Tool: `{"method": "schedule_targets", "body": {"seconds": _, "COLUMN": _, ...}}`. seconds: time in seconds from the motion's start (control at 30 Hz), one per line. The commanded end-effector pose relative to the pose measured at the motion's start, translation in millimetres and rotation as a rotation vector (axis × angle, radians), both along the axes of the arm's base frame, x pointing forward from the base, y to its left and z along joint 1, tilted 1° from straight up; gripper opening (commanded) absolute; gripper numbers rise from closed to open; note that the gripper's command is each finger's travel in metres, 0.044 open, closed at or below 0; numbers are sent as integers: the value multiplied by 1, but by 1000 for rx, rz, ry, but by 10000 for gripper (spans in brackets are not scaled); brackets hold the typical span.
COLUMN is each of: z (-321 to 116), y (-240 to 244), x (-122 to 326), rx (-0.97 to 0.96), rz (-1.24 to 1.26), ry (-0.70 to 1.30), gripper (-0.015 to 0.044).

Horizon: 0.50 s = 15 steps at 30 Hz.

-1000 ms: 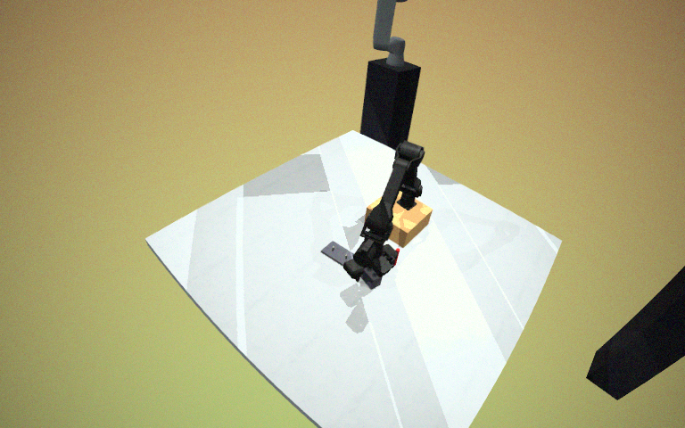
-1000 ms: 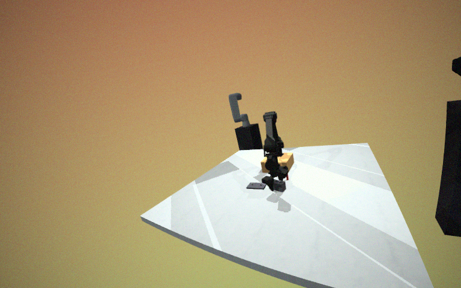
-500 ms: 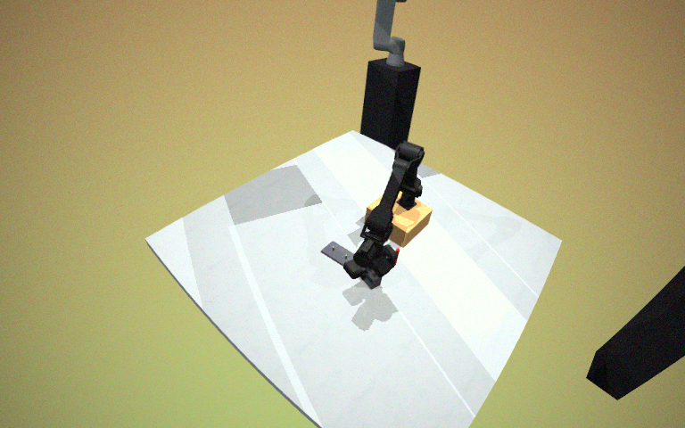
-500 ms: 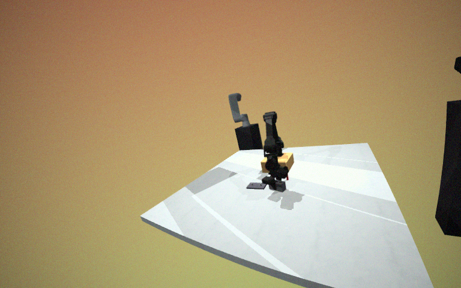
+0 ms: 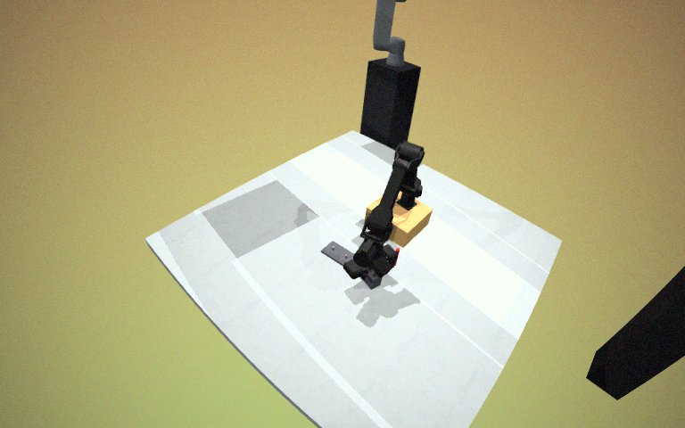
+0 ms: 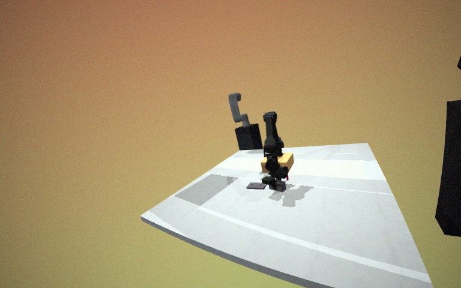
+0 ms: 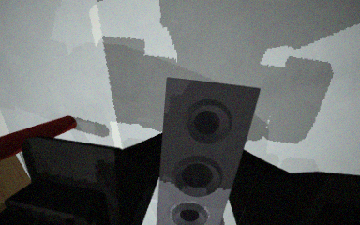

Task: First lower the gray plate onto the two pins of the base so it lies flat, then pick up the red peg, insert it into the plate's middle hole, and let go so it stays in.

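Note:
The gray plate (image 7: 208, 100) (image 5: 374, 279) has three holes in a row and fills the middle of the wrist view. My gripper (image 7: 192, 139) (image 5: 364, 271) (image 6: 273, 183) is shut on its near end, low over the white table (image 5: 404, 353), with a dark finger on each side. The dark flat base (image 5: 334, 249) (image 6: 256, 185) with its two small pins lies on the table just left of the gripper. The red peg (image 7: 37, 133) (image 5: 398, 251) (image 6: 287, 177) is close beside the gripper, on the side of the tan block.
A tan wooden block (image 5: 416, 219) (image 6: 289, 158) carries the arm's foot behind the gripper. A black pillar (image 5: 389, 101) (image 6: 248, 136) with a gray arm stands at the table's far edge. Another black block (image 5: 641, 342) (image 6: 448, 170) stands off the table to the right.

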<state>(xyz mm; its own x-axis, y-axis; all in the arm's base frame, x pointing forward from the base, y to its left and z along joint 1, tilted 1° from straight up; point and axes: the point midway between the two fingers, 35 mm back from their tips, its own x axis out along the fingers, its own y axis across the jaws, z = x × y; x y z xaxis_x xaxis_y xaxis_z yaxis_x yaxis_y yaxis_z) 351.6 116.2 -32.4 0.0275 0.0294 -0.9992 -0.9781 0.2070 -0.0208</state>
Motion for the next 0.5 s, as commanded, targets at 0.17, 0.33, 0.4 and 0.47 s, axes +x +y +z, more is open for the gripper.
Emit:
{"method": "schedule_targets", "body": {"seconds": 0.17, "z": 19, "y": 2, "x": 2, "rx": 3, "rz": -3, "ry": 1, "gripper": 0}}
{"method": "schedule_targets", "body": {"seconds": 0.33, "z": 35, "y": 3, "x": 2, "rx": 4, "rz": -3, "ry": 0, "gripper": 0}}
{"method": "schedule_targets", "body": {"seconds": 0.4, "z": 41, "y": 3, "x": 2, "rx": 4, "rz": -3, "ry": 0, "gripper": 0}}
{"method": "schedule_targets", "body": {"seconds": 0.47, "z": 47, "y": 3, "x": 2, "rx": 4, "rz": -3, "ry": 0, "gripper": 0}}
